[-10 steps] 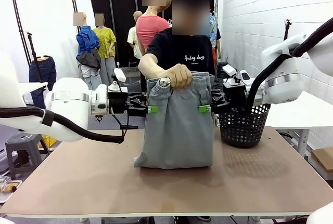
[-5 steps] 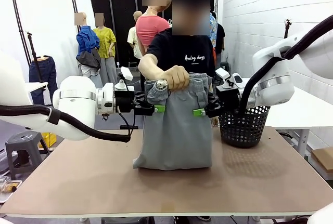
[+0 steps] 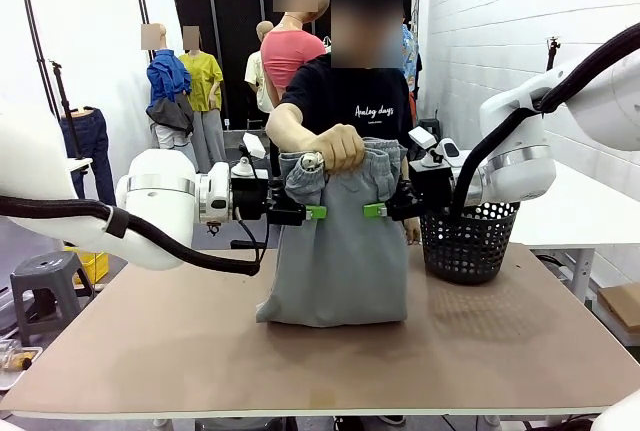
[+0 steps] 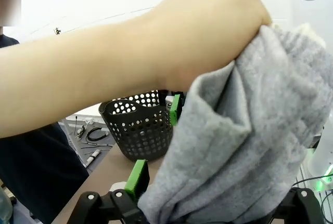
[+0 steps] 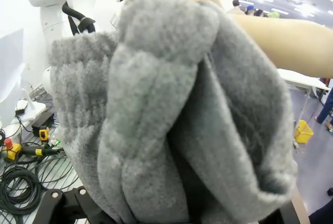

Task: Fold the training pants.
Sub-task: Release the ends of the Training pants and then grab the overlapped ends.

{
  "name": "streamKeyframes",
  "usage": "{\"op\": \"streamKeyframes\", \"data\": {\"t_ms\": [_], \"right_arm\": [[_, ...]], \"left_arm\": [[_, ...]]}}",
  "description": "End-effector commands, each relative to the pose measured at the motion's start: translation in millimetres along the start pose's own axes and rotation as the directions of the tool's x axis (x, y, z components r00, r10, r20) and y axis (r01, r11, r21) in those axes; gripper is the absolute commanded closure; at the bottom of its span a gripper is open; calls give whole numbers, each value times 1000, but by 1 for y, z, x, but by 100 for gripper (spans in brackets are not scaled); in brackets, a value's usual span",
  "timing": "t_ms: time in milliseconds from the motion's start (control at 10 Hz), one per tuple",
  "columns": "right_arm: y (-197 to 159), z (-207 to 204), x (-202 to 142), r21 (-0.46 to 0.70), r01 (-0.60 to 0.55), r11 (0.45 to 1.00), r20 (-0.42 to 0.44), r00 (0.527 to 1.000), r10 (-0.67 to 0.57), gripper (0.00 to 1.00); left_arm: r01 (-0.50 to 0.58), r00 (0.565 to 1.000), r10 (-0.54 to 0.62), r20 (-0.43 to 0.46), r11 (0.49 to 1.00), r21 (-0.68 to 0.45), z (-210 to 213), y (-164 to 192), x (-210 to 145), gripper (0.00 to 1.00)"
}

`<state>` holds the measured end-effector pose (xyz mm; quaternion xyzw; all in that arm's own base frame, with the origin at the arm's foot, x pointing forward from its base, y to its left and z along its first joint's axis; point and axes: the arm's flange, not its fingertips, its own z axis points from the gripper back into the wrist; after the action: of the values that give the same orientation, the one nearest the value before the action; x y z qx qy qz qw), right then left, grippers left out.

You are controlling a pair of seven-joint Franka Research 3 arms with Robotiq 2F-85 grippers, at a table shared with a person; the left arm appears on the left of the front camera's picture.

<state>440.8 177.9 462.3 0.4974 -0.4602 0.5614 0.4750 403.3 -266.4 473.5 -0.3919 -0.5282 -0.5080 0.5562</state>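
**Now closing in: grippers converging on the waistband**

Over the table, the training pants are hanging from the person's hand, hems resting on the tabletop. The left gripper and right gripper are pushing further inward than a second ago — jaws gaping, straddling fabric, not yet clamping — probably nearing a handover.

In wrist cams, training pants hide right end effector fingers & one left end effector finger; basket beside pants sits partly behind right arm.

White brick wall, brown table, grey stool.
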Motion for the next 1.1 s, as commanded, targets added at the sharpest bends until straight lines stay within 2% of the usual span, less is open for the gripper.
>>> {"op": "streamKeyframes", "data": {"t_ms": [0,200,400,500,700,1000], "right_arm": [[-5,-2,-1,1,3,1000,28,1000,-3,16],[-8,4,-3,-1,51,999,67,996,-51,56],[-7,7,-1,7,68,998,68,995,-68,96],[-8,8,0,15,76,997,68,995,-77,100],[-11,8,-1,22,77,997,63,995,-79,100],[-15,4,-3,20,78,997,7,997,-78,100]], "left_arm": [[44,999,-43,24,999,-10,-3,7,-2,0],[13,999,-14,44,1000,11,2,10,-4,40],[-3,999,2,50,999,32,6,11,-7,80],[-12,998,10,56,999,43,7,14,-9,100],[-27,998,24,56,998,61,13,18,-11,100],[-38,997,36,70,999,27,12,18,-11,100]]}}
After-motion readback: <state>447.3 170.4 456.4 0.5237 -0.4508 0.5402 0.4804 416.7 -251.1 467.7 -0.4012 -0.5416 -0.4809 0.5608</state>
